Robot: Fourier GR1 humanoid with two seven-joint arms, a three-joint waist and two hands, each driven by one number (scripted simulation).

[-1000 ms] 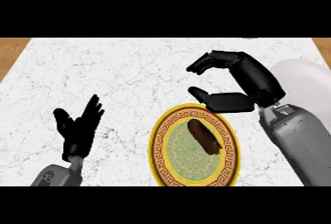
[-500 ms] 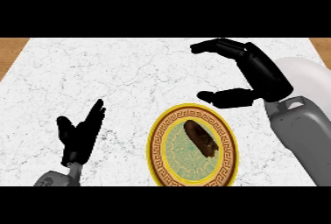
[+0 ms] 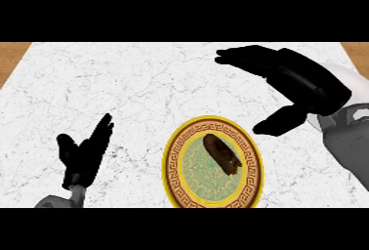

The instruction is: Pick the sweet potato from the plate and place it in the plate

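The sweet potato [image 3: 221,153] lies on the plate [image 3: 175,166]. The right hand [image 3: 302,83] hangs beyond it, fingers apart and empty; the left hand [image 3: 83,154] hovers open above the worktop [image 3: 108,83].

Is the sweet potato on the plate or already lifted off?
On the plate: the sweet potato lies inside its rim, neither hand touching.

Counter [image 3: 130,93]: white marble look, fine grey veining, smooth, matt. Wood-toned strip at far corners.
Plate [image 3: 175,161]: glazed ceramic look; glossy yellow rim, brown key-pattern band, pale green mottled centre.
Sweet potato [image 3: 221,153]: dark brown skin, dull, slightly rough.
Left hand [image 3: 83,154], right hand [image 3: 302,83]: black, plastic-like, smooth, faint sheen.
Forearm [image 3: 349,141]: grey, smooth, hard shell, satin.
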